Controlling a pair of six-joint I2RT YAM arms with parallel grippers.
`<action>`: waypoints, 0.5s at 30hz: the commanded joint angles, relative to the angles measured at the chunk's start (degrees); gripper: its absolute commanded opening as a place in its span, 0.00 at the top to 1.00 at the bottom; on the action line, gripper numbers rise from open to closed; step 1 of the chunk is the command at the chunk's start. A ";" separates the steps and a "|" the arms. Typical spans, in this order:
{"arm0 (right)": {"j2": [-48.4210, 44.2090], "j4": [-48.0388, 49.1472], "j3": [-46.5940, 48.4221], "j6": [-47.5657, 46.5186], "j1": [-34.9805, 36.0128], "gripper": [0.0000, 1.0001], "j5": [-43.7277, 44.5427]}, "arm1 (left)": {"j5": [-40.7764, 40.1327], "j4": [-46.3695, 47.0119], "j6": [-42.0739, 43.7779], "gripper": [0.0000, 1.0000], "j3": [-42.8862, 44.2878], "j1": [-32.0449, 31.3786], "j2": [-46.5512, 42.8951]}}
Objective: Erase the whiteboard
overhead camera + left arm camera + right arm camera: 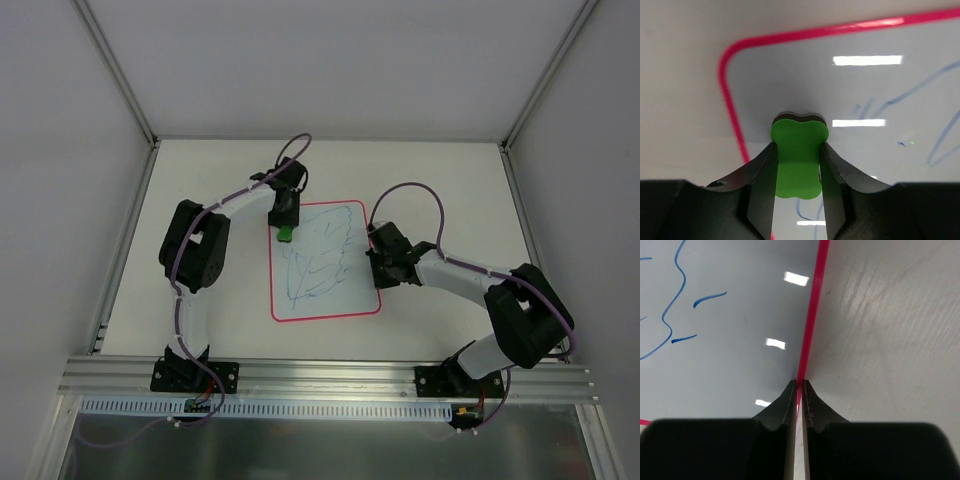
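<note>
blue leaf-shaped pen lines (318,262) cover our flat pink-rimmed white board (356,290); left gripper (797,148) clamps a green foam block (797,165), right gripper (800,386) pinches the board's edge.

Bright, even overhead light; rectangular lamp reflections on whiteboard (865,100); soft shadows; wrist-view foregrounds dark, blurred.

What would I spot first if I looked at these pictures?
Probably the blue leaf drawing covering much of the whiteboard between the two arms. Next, the bright green block squeezed in the left gripper at the board's far left corner, while the right gripper pinches its red right rim.
</note>
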 commanded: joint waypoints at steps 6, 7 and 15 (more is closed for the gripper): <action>2.01 -1.88 -1.51 0.65 0.37 0.93 0.70 | -0.64 -7.96 1.26 1.00 -1.55 4.50 2.90; 1.92 -1.88 -1.60 0.57 0.28 0.93 0.70 | -0.90 -7.87 1.00 1.00 -3.21 3.80 2.55; 1.74 -1.96 -1.60 0.39 0.36 0.93 0.70 | 1.38 -7.79 -4.01 1.00 -18.23 -6.48 -3.25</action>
